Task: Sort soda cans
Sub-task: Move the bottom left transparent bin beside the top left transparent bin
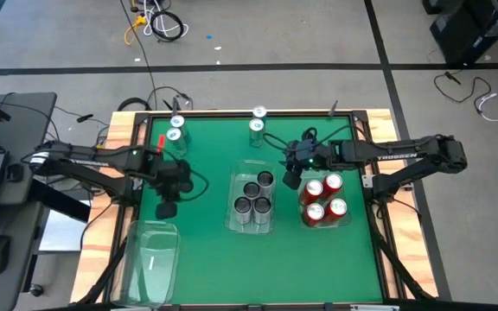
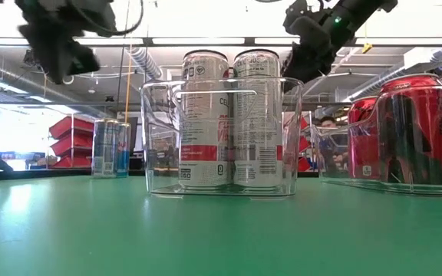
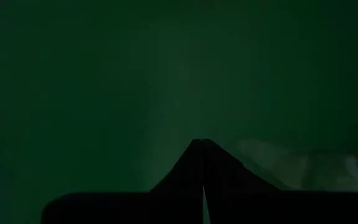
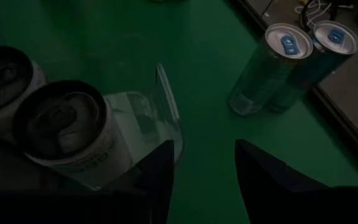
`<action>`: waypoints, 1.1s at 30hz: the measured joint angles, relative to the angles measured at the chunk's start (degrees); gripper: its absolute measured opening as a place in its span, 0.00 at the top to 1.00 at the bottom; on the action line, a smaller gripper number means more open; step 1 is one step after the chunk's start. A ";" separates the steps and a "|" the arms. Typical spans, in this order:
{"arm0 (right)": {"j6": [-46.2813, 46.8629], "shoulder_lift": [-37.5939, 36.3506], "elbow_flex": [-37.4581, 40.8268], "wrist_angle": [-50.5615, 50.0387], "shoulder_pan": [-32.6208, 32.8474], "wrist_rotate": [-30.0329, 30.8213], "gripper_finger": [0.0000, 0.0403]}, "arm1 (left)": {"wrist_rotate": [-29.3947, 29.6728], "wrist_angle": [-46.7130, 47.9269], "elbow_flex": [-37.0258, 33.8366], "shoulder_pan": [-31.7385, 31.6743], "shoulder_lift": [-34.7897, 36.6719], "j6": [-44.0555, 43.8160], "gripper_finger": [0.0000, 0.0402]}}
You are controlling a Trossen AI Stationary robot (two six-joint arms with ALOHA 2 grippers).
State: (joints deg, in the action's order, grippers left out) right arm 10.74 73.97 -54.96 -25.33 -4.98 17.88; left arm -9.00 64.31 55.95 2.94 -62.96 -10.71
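Several dark grey cans [image 1: 253,199] stand in the clear centre bin [image 1: 234,223], and several red cans [image 1: 322,199] in the clear right bin [image 1: 346,221]. Two teal-topped silver cans [image 1: 175,130] stand upright on the mat near the far left edge, and two more [image 1: 257,121] at the far middle; the latter pair [image 4: 291,68] shows in the right wrist view. My left gripper [image 1: 167,207] hovers shut [image 3: 202,152] over bare mat beside an empty bin [image 1: 150,255]. My right gripper [image 1: 292,179] hangs open [image 4: 204,180] between the centre and right bins, holding nothing.
The green mat [image 1: 206,259] is framed by a black rim [image 1: 119,130]. The empty clear bin lies at the near left corner. In the low view both grippers [image 2: 56,42] [image 2: 305,42] hang above can height. A laptop and a mouse sit off the table's left side.
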 joint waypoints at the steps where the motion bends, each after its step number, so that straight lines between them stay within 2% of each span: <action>1: 0.00 0.00 0.00 -0.05 0.25 -0.02 0.61 | -0.62 0.81 0.02 0.89 0.02 -1.08 1.00; 5: 0.00 -0.11 0.00 -0.04 1.11 -0.02 0.61 | -1.22 6.10 -0.01 4.04 -0.05 -6.34 1.00; 12: 0.00 -0.11 0.00 -0.08 2.29 -0.02 0.61 | -2.47 5.49 -0.03 7.31 -0.08 -9.63 0.97; 19: 0.00 -0.11 0.00 -0.19 2.89 -0.02 0.61 | -4.46 5.97 -0.03 9.79 -0.06 -13.66 0.81; 27: -0.20 -0.11 0.00 -0.17 2.89 -0.02 0.61 | -2.09 5.77 -0.03 12.90 -3.34 -14.14 0.59; 33: -0.22 -0.11 0.00 -0.31 2.89 -0.02 0.61 | -0.09 5.84 -0.03 14.03 -8.27 -11.70 0.54</action>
State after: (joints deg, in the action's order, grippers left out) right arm 10.52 73.87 -54.96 -25.64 -2.09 17.87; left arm -9.08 70.15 55.92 16.97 -71.23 -22.41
